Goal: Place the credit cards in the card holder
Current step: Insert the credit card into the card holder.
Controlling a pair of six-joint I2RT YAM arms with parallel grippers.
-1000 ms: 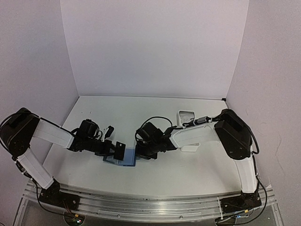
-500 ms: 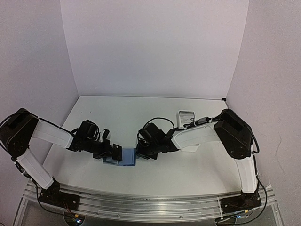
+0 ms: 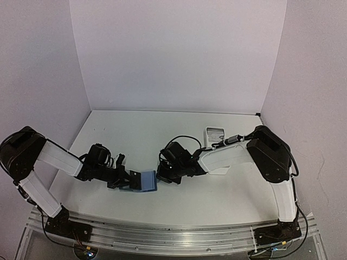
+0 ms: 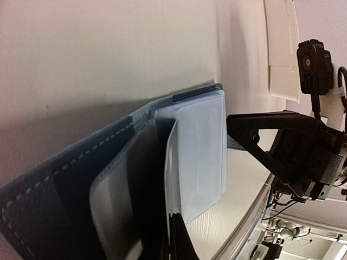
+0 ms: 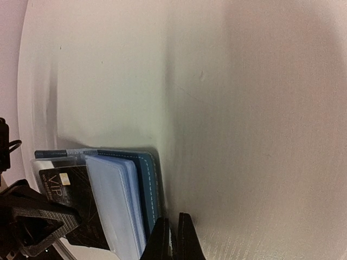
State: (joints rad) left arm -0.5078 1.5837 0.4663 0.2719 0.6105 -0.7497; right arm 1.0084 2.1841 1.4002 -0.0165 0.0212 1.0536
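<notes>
On the table (image 3: 217,197), left gripper (image 3: 132,179) pinches a credit card (image 4: 171,157) (edge-on); right gripper (image 5: 174,221) clamps card holder (image 3: 148,180).

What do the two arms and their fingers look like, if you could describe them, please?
The left arm and the right arm are built alike: smooth white shells between bulky black joint housings. Thin black cables loop loosely near each wrist. The fingers are matte black, flat and wedge-shaped, tapering to narrow tips. No markings are legible.
</notes>
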